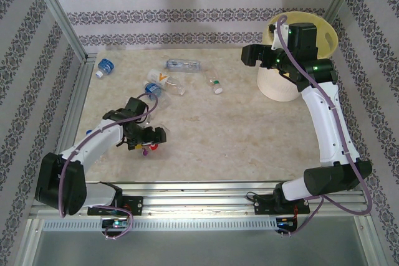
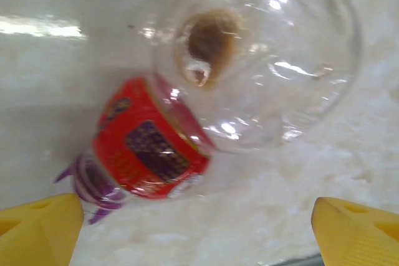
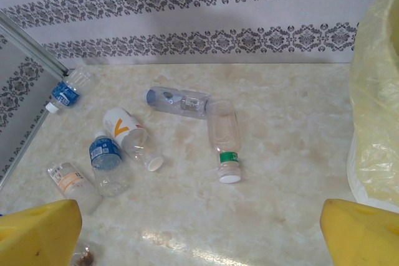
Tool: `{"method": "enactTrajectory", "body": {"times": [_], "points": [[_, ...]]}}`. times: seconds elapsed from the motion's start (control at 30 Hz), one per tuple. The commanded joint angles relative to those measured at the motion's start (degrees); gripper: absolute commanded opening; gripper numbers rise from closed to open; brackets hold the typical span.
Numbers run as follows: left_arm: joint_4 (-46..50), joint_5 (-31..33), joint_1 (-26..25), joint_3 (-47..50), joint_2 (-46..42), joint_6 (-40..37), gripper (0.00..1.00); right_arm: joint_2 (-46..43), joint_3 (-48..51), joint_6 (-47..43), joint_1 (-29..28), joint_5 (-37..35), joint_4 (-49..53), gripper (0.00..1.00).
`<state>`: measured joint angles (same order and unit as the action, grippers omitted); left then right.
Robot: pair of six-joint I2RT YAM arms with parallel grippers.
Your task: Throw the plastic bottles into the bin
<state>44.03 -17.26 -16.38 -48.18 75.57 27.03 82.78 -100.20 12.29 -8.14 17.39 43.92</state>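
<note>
Over a red-label bottle [image 2: 149,147] (clear), left tool [image 2: 196,235] wide, right tool [image 3: 199,238] wide beside bin [image 1: 277,85]

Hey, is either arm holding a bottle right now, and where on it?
Nothing is held. The left end effector is open over a red-labelled bottle, not touching it; the right end effector is open too.

An orange V shows on the white-labelled bottle [image 3: 128,134].

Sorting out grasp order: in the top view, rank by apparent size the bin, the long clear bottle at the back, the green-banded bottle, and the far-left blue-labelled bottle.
1. bin
2. long clear bottle
3. green-banded bottle and blue-labelled bottle: look alike, not ranked.
</note>
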Motion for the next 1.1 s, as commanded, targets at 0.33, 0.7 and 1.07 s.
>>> {"method": "enactTrajectory", "body": {"times": [0.33,0.7,1.07], "points": [[1.80,9.27,0.39,-1.01,7.43,-5.85,0.87,-0.17,-0.39,0.80,-0.71,0.13,-1.36,0.98],[-3.32,6.79,0.35,0.27,11.81,-7.85,0.66,0.09,-1.06,1.21,-0.91,0.54,-1.03,0.98],[-5.11,2.84,0.16,0.88,11.84,-8.64,0.50,-0.51,-0.41,1.15,-1.11,0.46,-0.90,0.98]]}}
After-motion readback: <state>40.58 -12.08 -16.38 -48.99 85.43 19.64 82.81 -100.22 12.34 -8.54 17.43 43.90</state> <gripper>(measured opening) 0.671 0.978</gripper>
